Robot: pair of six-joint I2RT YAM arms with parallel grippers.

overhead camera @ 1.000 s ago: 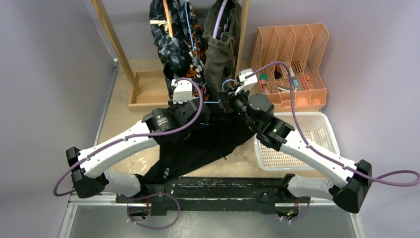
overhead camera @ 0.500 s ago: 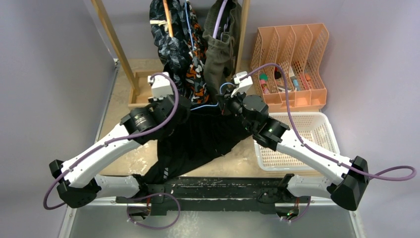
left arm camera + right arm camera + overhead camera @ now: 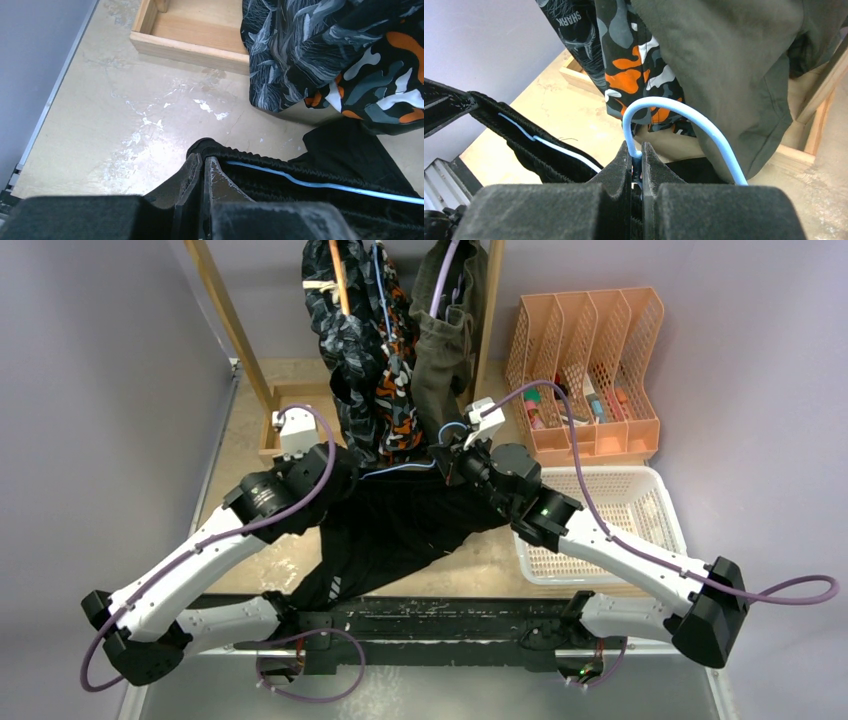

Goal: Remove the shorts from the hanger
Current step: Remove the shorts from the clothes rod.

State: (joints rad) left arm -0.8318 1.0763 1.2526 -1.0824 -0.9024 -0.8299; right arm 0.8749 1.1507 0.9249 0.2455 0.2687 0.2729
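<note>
The plain black shorts [image 3: 400, 530] hang from my grippers, their waistband [image 3: 280, 167] still on a light blue wire hanger [image 3: 400, 468]. My left gripper [image 3: 204, 157] is shut on the left end of that waistband; it also shows in the top view [image 3: 340, 475]. My right gripper [image 3: 636, 150] is shut on the base of the hanger's hook [image 3: 674, 107]; it also shows in the top view [image 3: 447, 465]. The navy printed shorts [image 3: 340, 320], the camo shorts [image 3: 395, 390] and the olive shorts [image 3: 440, 350] hang on the rack behind.
A wooden rack with slanted posts [image 3: 230, 330] and a wooden base tray [image 3: 290, 425] stands at the back. An orange file organizer [image 3: 585, 360] is at the back right. A white basket [image 3: 620, 530] sits under the right arm.
My left arm has swung left, pulling the waistband end leftward along the hanger. My right gripper has lowered slightly with the hook still held.
</note>
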